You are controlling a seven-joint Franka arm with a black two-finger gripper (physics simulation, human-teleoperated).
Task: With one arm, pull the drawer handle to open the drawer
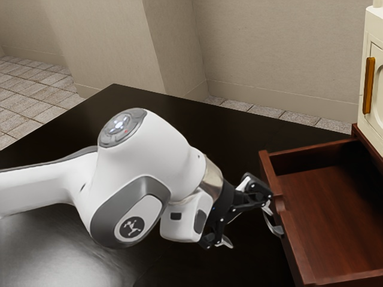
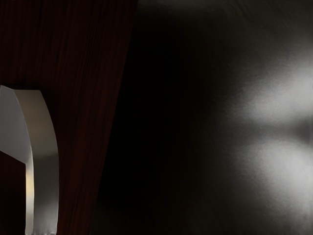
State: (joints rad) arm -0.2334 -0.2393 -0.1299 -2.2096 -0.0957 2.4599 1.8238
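My gripper (image 1: 247, 223) is at the drawer front's outer side, its fingers spread wide apart. One finger is close to the curved silver handle (image 1: 274, 223); whether they touch I cannot tell. The other stands apart from it, over the dark table. Pulled out from its reddish-brown cabinet, the wooden drawer (image 1: 335, 218) shows its bare inside. In the wrist view the metal handle (image 2: 45, 161) stands out from the dark wooden drawer front (image 2: 85, 83), whose edge slants across the picture.
The black glossy table (image 1: 185, 113) spreads under the arm and alongside the drawer. A cream cabinet (image 1: 375, 78) with a golden-brown upright handle (image 1: 369, 85) rises behind the open drawer, at the exterior view's right. Beige walls and a tiled floor lie beyond.
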